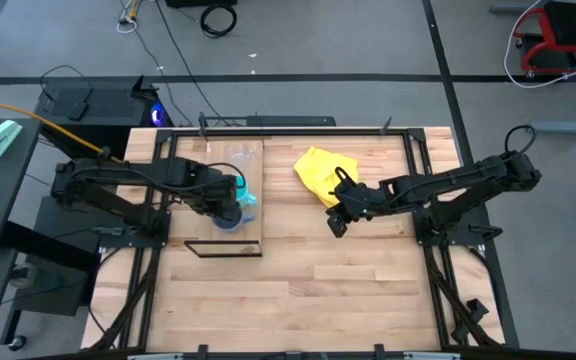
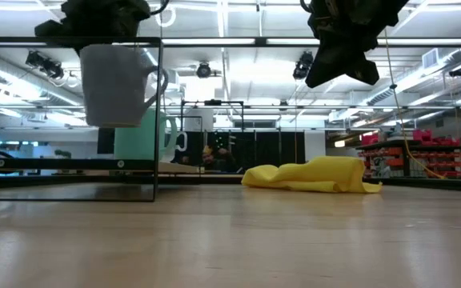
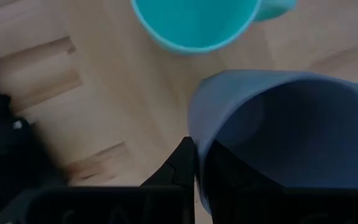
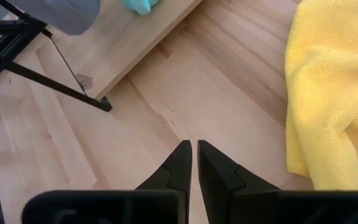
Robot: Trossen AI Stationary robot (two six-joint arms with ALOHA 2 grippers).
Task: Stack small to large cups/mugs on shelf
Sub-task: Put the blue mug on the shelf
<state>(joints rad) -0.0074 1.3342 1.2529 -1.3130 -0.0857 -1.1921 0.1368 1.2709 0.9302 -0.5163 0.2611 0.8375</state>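
Note:
My left gripper (image 1: 230, 203) is shut on the dark blue-grey mug (image 2: 118, 84), held in the air over the light-wood shelf plank (image 1: 250, 232). The cyan mug (image 2: 144, 138) stands upright on the plank just beyond it, and also shows in the left wrist view (image 3: 194, 22). A faint clear glass cup (image 1: 241, 154) stands at the plank's far end. The plank's black frame (image 1: 224, 248) is at its near end. My right gripper (image 1: 336, 222) is shut and empty, above the table beside the yellow cloth (image 1: 320, 170). My left gripper (image 3: 197, 146) holds the blue-grey mug by its rim wall (image 3: 199, 127), one finger (image 3: 182, 167) outside the wall and the other inside. The fingers come from above, pointing down. The mug hangs upright, lifted clear of the plank, its handle (image 2: 160, 84) free.
The yellow cloth (image 4: 334, 93) lies crumpled on the tabletop right of the shelf. Bare tabletop (image 1: 348, 290) stretches toward the near edge. The frame's thin black bars (image 2: 157, 120) stand upright around the held mug.

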